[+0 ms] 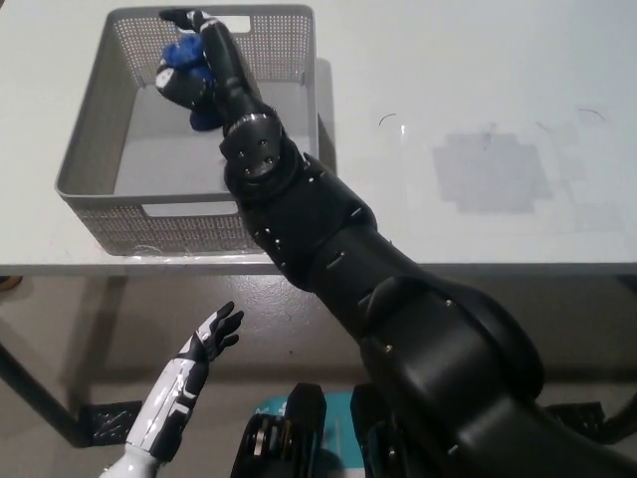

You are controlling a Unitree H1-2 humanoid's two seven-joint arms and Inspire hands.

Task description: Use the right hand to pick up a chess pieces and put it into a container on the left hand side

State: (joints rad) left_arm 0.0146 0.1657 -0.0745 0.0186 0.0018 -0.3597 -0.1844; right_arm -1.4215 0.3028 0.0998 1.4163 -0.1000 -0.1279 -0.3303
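White left hand (204, 344) sits at the lower left of the frame, below the table edge and over the floor, with its fingers spread apart and nothing in them.

Above it, at the upper left, a grey perforated basket (88, 169) stands on the white table (478, 90). It is a square, straight-walled container with cut-out handle slots in its near and far walls. Its near wall stands just back from the table's front edge. The floor of the basket that shows is bare and pale grey; the only things inside its outline are the black hand and what that hand carries.

Over the basket's far half, the black right hand (191, 72) is curled around a blue chess piece (183, 52). Blue shows above the knuckles and again below the hand, so the fingers are closed on it. Which kind of chess piece it is cannot be told, since the hand covers most of it. Whether the piece touches the basket floor or hangs above it cannot be told from this angle either.

From that hand the black right arm (328, 249) runs down and to the right, crossing the basket's right near corner and the table's front edge, and fills the lower right of the frame.

At the right of the frame the tabletop carries a faint greyish square patch (490, 171).
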